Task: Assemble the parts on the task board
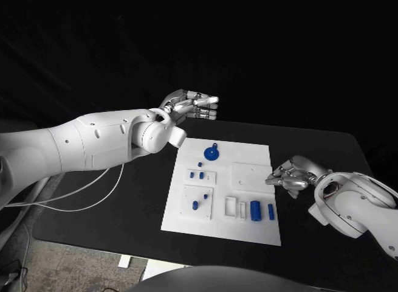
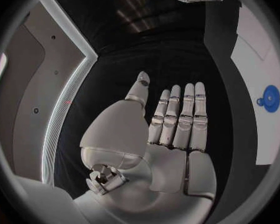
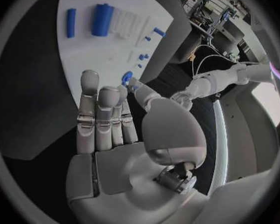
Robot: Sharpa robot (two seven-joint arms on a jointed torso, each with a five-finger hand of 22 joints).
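Head view gives us the left hand (image 1: 192, 107) first, raised above the far edge of the black desk (image 1: 102, 201), beyond the board's far end and apart from it. In the left wrist view its fingers (image 2: 177, 117) are stretched out straight, side by side, with nothing between them.

In the middle of the desk lies the task board (image 1: 251, 155), a white rectangular plate with shallow square recesses. On its far end we see a round blue disc with a small knob (image 1: 212, 152). Lower down come a few small blue pegs (image 1: 197, 175), then a thick blue cylinder (image 1: 254, 210) and a thinner blue rod (image 1: 271, 212) lying side by side near the board's near end.

The right hand (image 1: 291, 175) sits at the board's right edge, fingers nearly closed, holding nothing; whether it touches the board we cannot tell.
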